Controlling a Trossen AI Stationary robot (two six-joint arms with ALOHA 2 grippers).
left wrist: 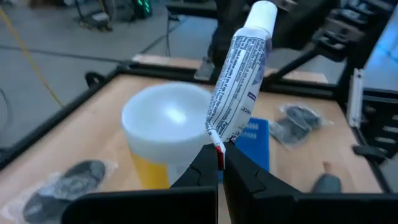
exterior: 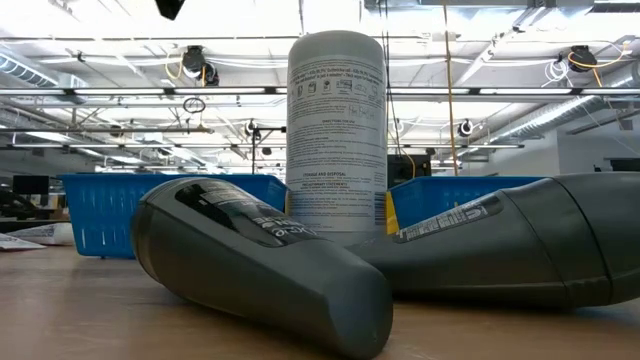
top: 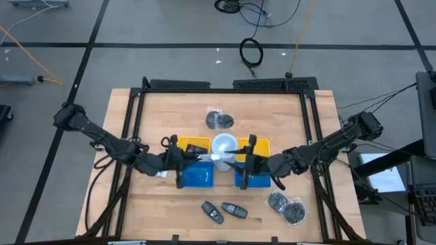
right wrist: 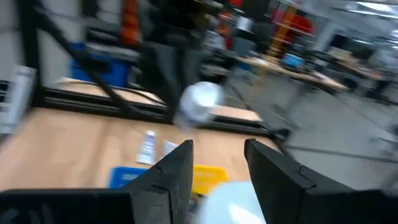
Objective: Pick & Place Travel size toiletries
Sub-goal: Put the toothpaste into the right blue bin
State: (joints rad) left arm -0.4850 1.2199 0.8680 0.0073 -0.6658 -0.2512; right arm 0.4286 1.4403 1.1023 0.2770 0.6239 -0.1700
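My left gripper [top: 204,158] is shut on a small white tube [left wrist: 239,68] with blue and red print and a white cap [left wrist: 263,12]. It holds the tube above the lid of a tall white canister [top: 225,145] at the table's middle. My right gripper [top: 240,162] stands open just right of the canister, facing the left one, with nothing between its fingers [right wrist: 177,168]. In the right wrist view, two more small white tubes [right wrist: 149,147] lie flat on the wood at the table's left. My left gripper pinches the tube's flat crimped end [left wrist: 217,142] between its two fingers. The fingers come nearly level from the table's left. The tube sticks out beyond the fingertips, slanting up with its cap farthest away, lifted clear over the canister's lid [left wrist: 168,118].
Two blue baskets [top: 197,175] [top: 253,180] stand before two yellow bins [top: 197,144] at mid table. Two dark grey handheld devices [top: 212,212] [top: 235,210] lie near the front edge. Clear bags of grey bits lie at the far middle [top: 219,120] and the front right [top: 287,207].
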